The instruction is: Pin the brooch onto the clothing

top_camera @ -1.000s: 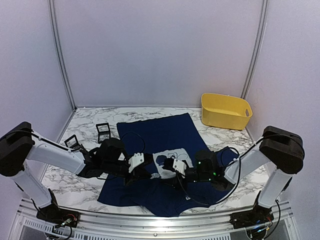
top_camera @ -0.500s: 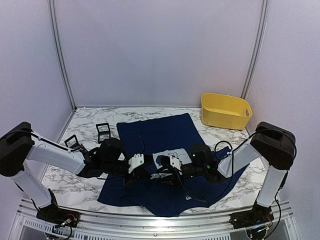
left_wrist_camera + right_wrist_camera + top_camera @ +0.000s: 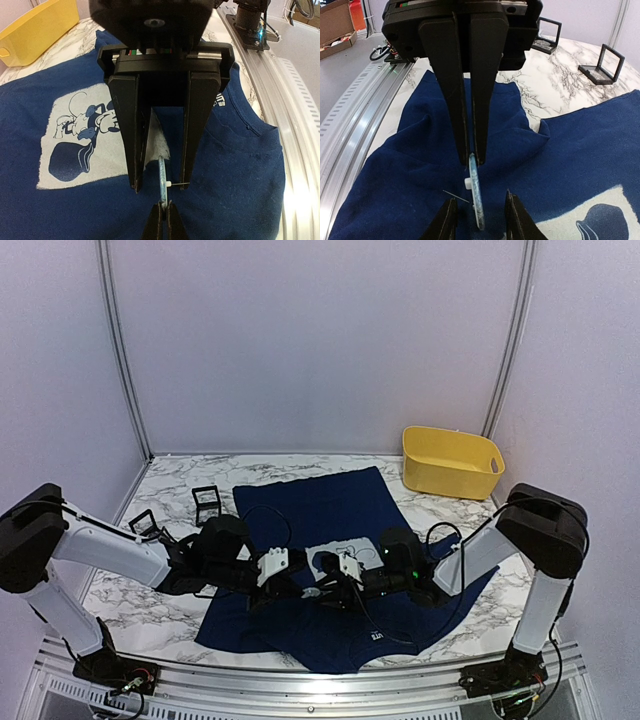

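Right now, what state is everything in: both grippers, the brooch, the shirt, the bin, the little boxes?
Left gripper: shut on the brooch.
Right gripper: part open, fingers either side of the brooch.
Brooch: held edge-on, pin sticking out sideways.
T-shirt: spread out, print up, rumpled near the collar.
Yellow bin: upright.
Black boxes: open.

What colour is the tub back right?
Yellow; the tub shows best in top external.

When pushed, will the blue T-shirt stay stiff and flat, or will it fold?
Probably floppy: the T-shirt already lies in soft folds. Pushed, it would likely bunch or slide on the smooth marble table, not resist.
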Controlling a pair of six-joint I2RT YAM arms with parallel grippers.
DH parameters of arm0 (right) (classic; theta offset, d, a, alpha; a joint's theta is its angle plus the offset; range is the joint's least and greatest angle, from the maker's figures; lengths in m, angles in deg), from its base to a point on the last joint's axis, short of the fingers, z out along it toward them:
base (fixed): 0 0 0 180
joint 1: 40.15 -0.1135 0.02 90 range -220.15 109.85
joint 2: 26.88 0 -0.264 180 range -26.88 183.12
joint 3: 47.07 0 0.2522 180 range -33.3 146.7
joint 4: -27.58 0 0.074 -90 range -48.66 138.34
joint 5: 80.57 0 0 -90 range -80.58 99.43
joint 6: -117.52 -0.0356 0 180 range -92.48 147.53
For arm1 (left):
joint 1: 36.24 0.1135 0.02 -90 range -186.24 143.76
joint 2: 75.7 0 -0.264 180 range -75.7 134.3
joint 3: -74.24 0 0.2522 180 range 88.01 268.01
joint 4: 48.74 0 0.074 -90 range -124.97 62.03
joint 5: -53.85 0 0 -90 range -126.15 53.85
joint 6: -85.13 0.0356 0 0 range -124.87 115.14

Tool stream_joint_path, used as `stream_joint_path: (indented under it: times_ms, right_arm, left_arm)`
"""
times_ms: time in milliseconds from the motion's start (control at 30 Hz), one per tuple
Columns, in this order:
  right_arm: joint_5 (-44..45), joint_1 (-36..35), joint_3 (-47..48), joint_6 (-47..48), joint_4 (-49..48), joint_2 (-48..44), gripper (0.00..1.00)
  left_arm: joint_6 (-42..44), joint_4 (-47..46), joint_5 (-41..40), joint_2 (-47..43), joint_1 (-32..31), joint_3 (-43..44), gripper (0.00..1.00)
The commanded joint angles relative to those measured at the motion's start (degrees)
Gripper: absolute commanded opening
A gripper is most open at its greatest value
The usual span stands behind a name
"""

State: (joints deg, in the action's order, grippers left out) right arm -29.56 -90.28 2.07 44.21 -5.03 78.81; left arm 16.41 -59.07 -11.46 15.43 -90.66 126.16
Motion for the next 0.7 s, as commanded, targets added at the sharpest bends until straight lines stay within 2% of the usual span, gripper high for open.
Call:
stream_joint_path:
  times_ms: [0,300,667]
  right_arm:
    - [-0.63,0.45,1.97,-0.77,-1.33,1.01,0.29]
    - [1.21,0.43,1.64,-2.58,-3.98,1.49,0.17]
    - [5.00,0.46,5.24,-12.17,-2.40,2.83,0.17]
  left_arm:
    - [0.86,1.07,1.79,-0.61,-0.08,1.52,0.00]
    - [0.80,1.07,1.50,-0.65,-0.08,1.26,0.00]
    - [0.28,1.25,1.95,-0.52,-0.11,1.49,0.00]
